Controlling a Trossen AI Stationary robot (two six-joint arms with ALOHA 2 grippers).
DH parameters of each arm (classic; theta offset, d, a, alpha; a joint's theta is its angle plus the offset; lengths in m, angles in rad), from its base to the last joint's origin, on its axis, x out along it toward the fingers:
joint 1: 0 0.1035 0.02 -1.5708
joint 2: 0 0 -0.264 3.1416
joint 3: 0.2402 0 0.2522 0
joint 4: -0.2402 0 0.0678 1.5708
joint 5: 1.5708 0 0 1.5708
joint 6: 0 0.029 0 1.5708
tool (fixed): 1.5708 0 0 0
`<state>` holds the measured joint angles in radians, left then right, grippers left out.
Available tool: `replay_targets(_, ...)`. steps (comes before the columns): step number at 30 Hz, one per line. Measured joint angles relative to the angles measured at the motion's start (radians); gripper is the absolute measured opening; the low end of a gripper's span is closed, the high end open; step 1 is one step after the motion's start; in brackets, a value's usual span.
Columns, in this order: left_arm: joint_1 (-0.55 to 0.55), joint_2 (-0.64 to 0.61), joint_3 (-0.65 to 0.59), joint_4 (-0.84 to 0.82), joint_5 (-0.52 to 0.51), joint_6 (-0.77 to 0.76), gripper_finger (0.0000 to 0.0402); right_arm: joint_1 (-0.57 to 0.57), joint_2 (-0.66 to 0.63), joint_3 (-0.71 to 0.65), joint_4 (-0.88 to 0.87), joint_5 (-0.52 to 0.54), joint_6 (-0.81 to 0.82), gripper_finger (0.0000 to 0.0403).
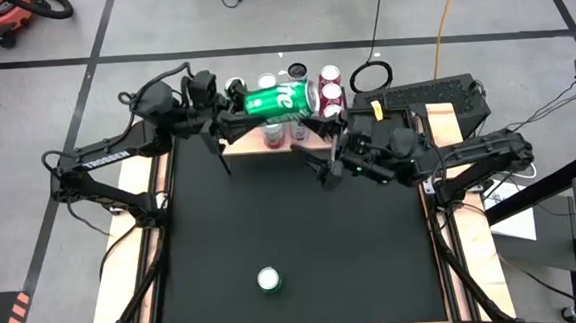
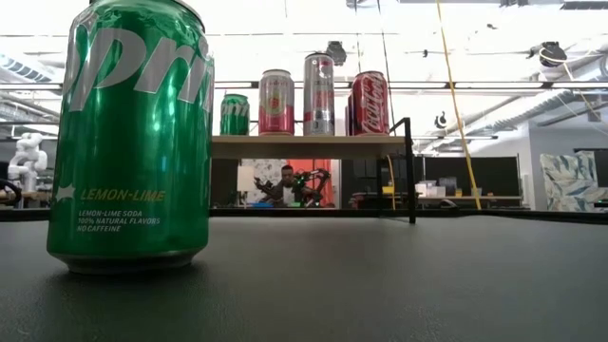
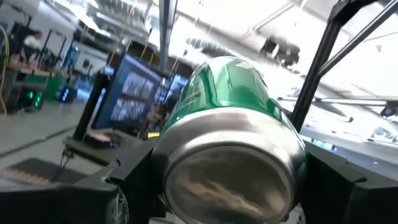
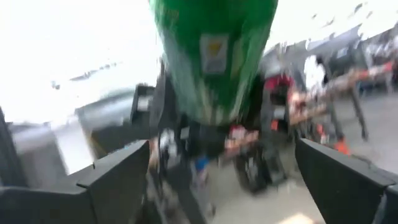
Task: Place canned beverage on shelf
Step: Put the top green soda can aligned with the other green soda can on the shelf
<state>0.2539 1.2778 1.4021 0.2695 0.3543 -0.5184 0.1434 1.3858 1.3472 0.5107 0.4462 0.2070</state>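
My left gripper [image 1: 237, 111] is shut on a green Sprite can [image 1: 276, 100] that lies on its side in the air over the wood-topped shelf [image 1: 252, 150] at the table's far edge. Several cans stand on the shelf [image 2: 304, 145]: green [image 2: 235, 114], pink [image 2: 276, 102], silver [image 2: 318, 93] and red [image 2: 369, 102]. My right gripper [image 1: 331, 169] is open and empty, just near and right of the shelf; its wrist view shows the held can [image 4: 214, 56] ahead of its fingers. A second green can [image 1: 267, 279] stands on its base near the table's front edge. My left gripper pinches the can's side walls near its bottom end [image 3: 186, 134] between its two fingers [image 3: 134, 180]. The fingers come level from the table's left and lie along the can. The can is lifted clear, lying level, its bottom [image 3: 227, 174] toward the wrist.
The second green can fills the left of the low view [image 2: 133, 133]. Wooden side rails [image 1: 133, 251] run along the black table's left and right. A keyboard [image 1: 424, 95] lies beyond the far right corner. The middle of the black table top [image 1: 292, 221] is bare.
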Motion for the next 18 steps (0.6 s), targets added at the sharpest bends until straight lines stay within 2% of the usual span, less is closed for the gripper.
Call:
replay_targets(6,-0.003,0.004,0.0,0.068,-0.037,0.001,0.0288,-0.034,0.036,0.0,0.245,0.0,-0.109,0.038)
replay_targets(14,-0.039,0.038,0.0,0.07,-0.083,0.026,0.0291,-0.066,0.037,0.051,0.209,-0.011,-0.149,0.038)
replay_targets(18,-0.057,0.062,0.0,0.093,-0.099,0.027,0.0291,-0.083,0.037,0.053,0.215,-0.067,-0.142,0.038)
